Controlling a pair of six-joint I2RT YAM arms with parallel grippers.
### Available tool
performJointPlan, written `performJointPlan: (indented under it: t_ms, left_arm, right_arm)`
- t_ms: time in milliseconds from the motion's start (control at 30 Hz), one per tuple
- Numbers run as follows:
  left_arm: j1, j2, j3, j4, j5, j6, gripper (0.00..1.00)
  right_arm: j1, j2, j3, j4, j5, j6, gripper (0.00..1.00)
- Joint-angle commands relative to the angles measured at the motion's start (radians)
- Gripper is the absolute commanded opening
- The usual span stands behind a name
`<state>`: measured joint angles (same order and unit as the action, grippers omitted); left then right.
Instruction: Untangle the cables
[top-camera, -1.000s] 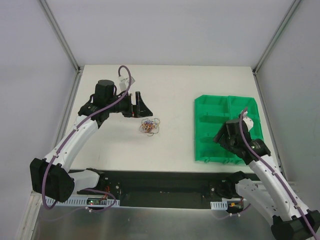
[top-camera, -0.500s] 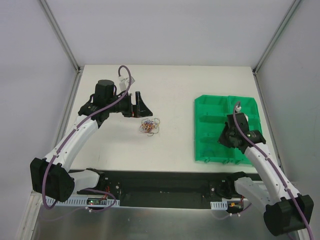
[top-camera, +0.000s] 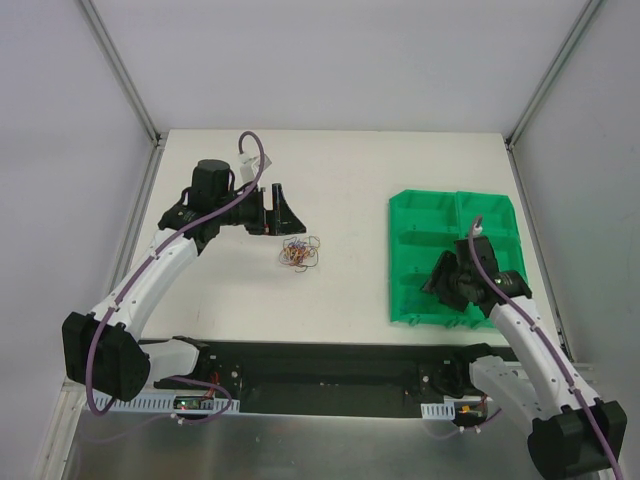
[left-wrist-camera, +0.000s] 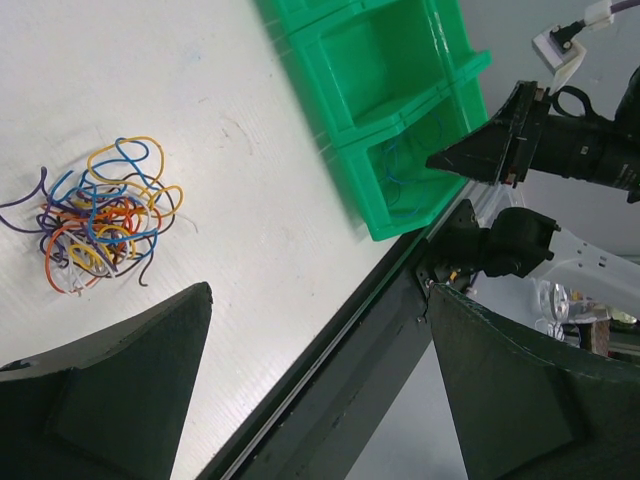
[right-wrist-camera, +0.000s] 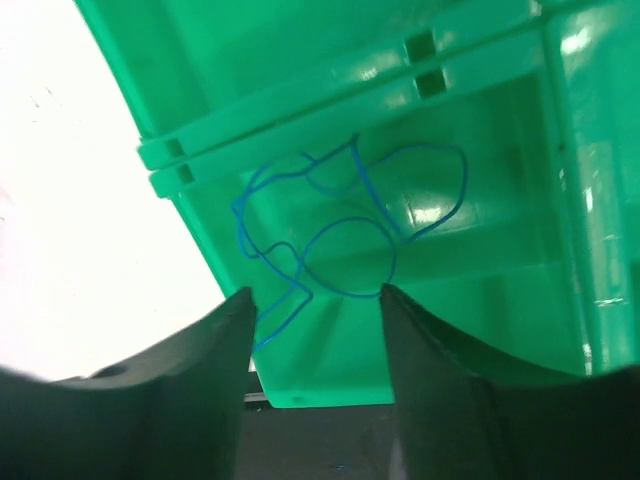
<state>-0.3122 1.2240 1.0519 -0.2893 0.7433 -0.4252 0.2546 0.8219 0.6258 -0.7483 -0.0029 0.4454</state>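
A small knot of thin cables (top-camera: 299, 252) in blue, orange, red and white lies on the white table; the left wrist view shows the knot (left-wrist-camera: 100, 215) too. My left gripper (top-camera: 284, 210) hovers just behind and left of it, open (left-wrist-camera: 320, 292), with nothing between the fingers. One loose blue cable (right-wrist-camera: 340, 215) lies curled in a near compartment of the green tray (top-camera: 400, 210). My right gripper (top-camera: 441, 280) hangs over that compartment. Its jaws stand open (right-wrist-camera: 315, 293) just in front of the blue strand, holding nothing.
The green tray (right-wrist-camera: 300, 130) has several compartments and fills the right side of the table, up against the near edge. A black strip (top-camera: 320, 360) with the arm bases runs along that edge. White walls and metal posts (top-camera: 125, 80) close in the table.
My right arm has moved only a little over the tray's near left compartment and now points down at the blue cable. The left arm and the knot have not moved.
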Motion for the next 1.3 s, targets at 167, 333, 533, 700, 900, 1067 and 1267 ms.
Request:
performJointPlan:
  t_ms: [167,333,533,700,900,1067,1267]
  left_arm:
    - [0.01,-0.003,-0.003,0.029,0.021,0.025,0.88]
    - [0.021,0.005,-0.006,0.029,0.008,0.026,0.88]
    - [0.035,0.009,-0.029,0.03,-0.097,-0.015,0.87]
    - [0.033,0.075,-0.102,0.117,-0.096,-0.156,0.67]
    - [0.033,0.123,-0.208,0.212,-0.202,-0.335,0.57]
    - [0.033,0.169,-0.224,0.286,-0.217,-0.454,0.55]
    - [0.03,0.262,-0.247,0.435,-0.17,-0.584,0.47]
  right_arm:
    - [0.092,-0.033,0.173,-0.059,0.126,-0.198,0.73]
    - [0.236,-0.001,0.189,0.034,0.091,-0.261,0.84]
    - [0.302,0.222,0.216,0.444,-0.287,-0.19,0.87]
    - [0.305,0.481,0.291,0.679,-0.397,-0.051,0.82]
    - [0.35,0.652,0.321,0.836,-0.445,0.03,0.77]
    - [0.393,0.643,0.263,0.877,-0.391,0.035,0.77]
    - [0.393,0.57,0.196,0.87,-0.333,-0.002,0.77]
